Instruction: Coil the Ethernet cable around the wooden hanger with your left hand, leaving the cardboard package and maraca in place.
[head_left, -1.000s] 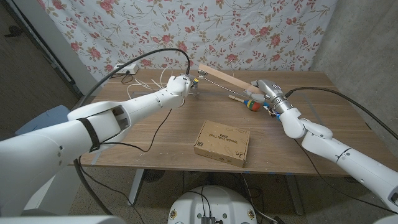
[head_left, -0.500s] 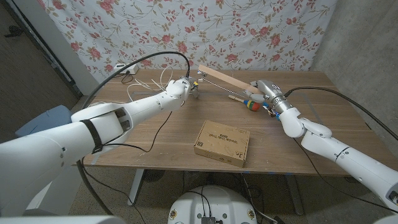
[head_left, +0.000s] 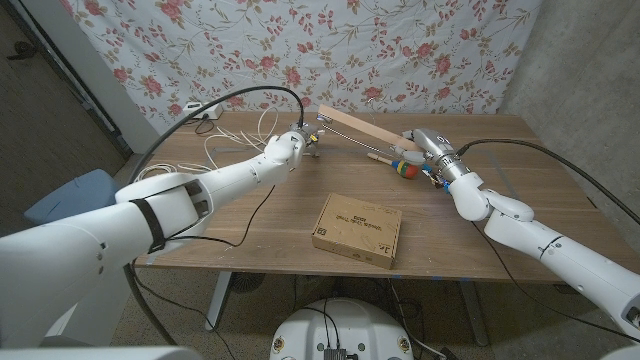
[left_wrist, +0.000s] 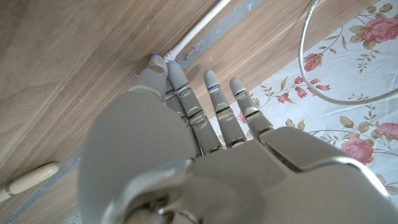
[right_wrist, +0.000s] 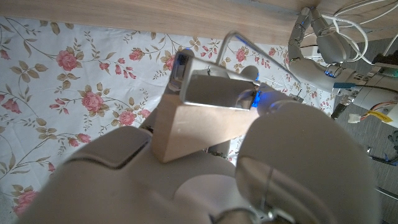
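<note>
Looks like a robot lab / test room w/ a staged backdrop, not a home: a floral cloth (head_left: 300, 45) hangs as a backdrop behind a plain wooden table (head_left: 250, 225), w/ bare grey concrete wall (head_left: 590, 70) to the right and a dark door at the left. Loose white cables (head_left: 235, 140) and a white power strip (head_left: 208, 112) sit at the table's far left corner, black cabling (head_left: 190, 310) hangs under the near edge, and a blue chair (head_left: 65, 195) is pushed in off the left edge.
</note>
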